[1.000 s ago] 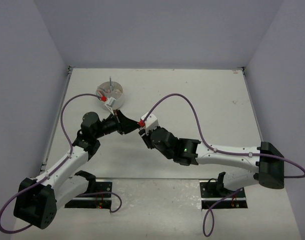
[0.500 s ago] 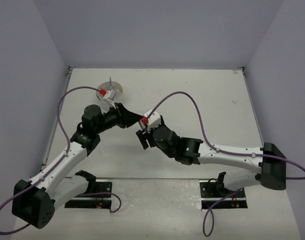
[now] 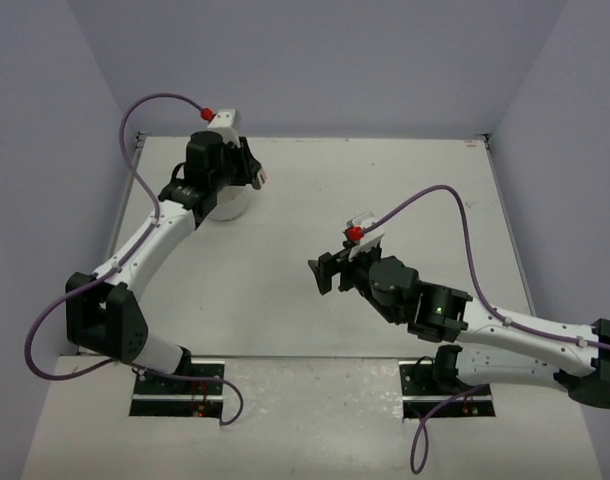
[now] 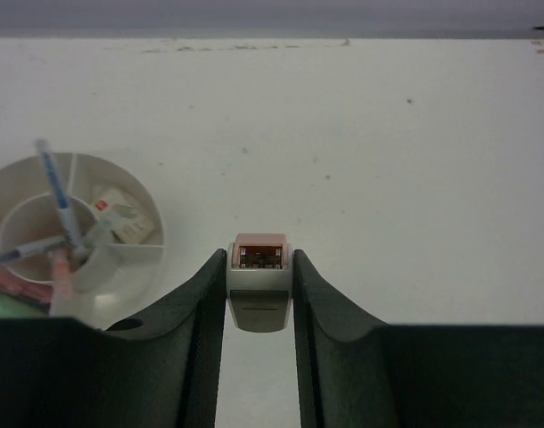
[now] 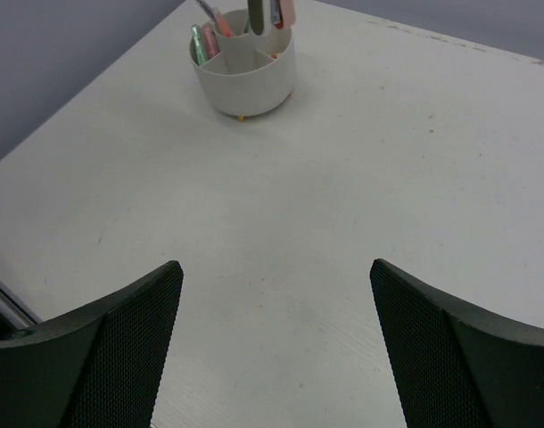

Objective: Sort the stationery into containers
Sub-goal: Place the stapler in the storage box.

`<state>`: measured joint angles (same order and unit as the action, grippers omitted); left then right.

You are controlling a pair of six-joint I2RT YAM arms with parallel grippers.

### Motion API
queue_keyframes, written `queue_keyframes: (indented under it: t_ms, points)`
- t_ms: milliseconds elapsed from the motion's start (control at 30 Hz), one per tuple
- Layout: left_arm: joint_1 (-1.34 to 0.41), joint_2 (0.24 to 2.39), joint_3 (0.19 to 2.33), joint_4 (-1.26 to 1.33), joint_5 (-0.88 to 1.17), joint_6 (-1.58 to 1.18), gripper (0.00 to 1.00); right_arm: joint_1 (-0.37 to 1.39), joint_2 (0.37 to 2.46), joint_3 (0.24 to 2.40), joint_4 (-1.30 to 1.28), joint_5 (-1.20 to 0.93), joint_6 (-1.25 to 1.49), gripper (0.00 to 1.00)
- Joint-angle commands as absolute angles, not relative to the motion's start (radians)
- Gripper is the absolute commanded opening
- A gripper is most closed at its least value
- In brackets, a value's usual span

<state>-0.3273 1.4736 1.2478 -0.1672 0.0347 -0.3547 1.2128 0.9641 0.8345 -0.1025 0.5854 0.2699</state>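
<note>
The left gripper was clamped on a small sharpener, one dark finger pressed against each side. The sharpener was a short block. Its long side ran the same way as the fingers, and its pink end pointed away from the wrist, out past the fingertips. That end had a pink rim with a brown opening inside it. The half nearer the wrist was grey. The fingers hid both of its sides, so I could only see its top.

From the wrist camera, the sharpener sat up off the table, just to the right of the round white dish. It was not over the dish. One dark finger stood between the sharpener and the dish wall.

The dish had a small ring in the middle, with thin walls running out to its rim. Thin pens stood in the middle ring, one blue and one pink, leaning different ways. A small white eraser with a red mark lay in the side part of the dish nearest the gripper. Something pink and green showed at the dish's near edge, but I could not tell what it was.

The right gripper was well away from the dish, on its near right side. Its fingers were spread wide with only bare table between them.
</note>
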Motion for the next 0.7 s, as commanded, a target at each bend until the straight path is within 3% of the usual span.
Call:
queue_keyframes:
  t_ms: [0,167,500,667]
  points:
    - [-0.213,1.512,1.296,-0.114,0.127,-0.129,0.0,1.205,0.899,0.792,-0.115,0.605,0.283,0.88]
    - [-0.19,1.561,1.323,-0.13,0.31,0.266,0.0,1.204,0.863,0.767,-0.121,0.599,0.29,0.88]
    - [-0.189,1.481,1.056,0.152,0.328,0.528,0.0,1.204,0.763,0.737,-0.129,0.59,0.304,0.88]
    - [-0.184,1.526,1.069,0.109,0.381,0.581,0.0,1.202,0.749,0.729,-0.126,0.589,0.302,0.88]
